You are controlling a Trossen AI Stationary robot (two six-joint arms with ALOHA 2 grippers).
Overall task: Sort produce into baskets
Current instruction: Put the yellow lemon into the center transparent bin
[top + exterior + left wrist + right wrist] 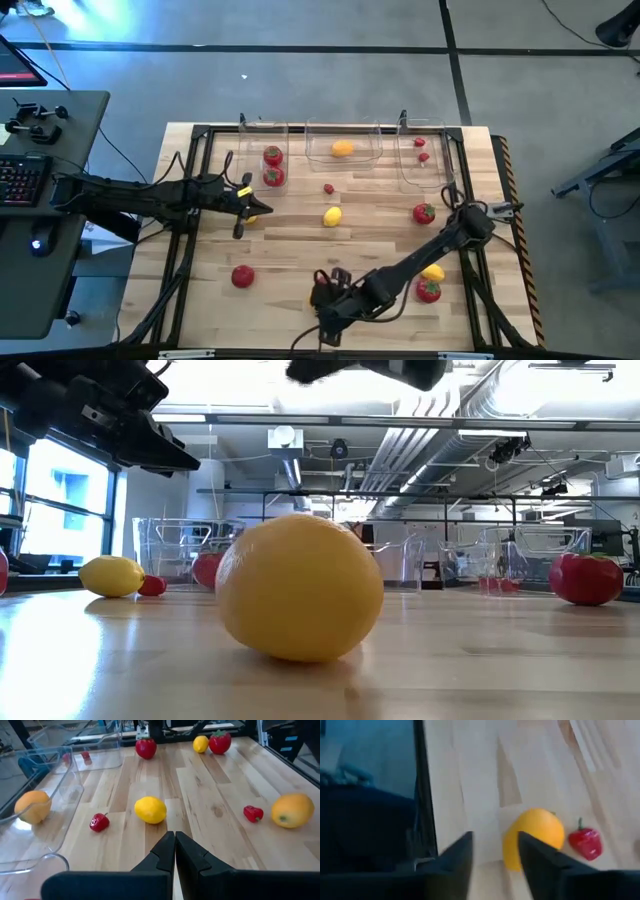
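Right wrist view: right hand point(495, 851), fingers apart with nothing between them, low over the tabletop point(285, 250) near its front edge. Just ahead of the fingertips lies an orange point(536, 836), partly behind one finger, and a red berry point(585, 843) lies just beside it. Left hand point(175, 844), fingers pressed together and empty, held over the tabletop's left half and pointing across it. Ahead of it lies a lemon point(150, 810), with a second berry point(99, 822) near it toward the bins. Loose tomatoes: one at front left point(242, 276), one at mid right point(424, 212), one at front right point(428, 291) with a yellow fruit point(433, 272) touching or just beside it. Three clear bins stand along the far edge. The left bin point(262, 130) holds two tomatoes point(273, 157). The middle bin point(345, 127) holds one orange fruit point(342, 149). The right bin point(426, 127) holds small berries point(421, 143).
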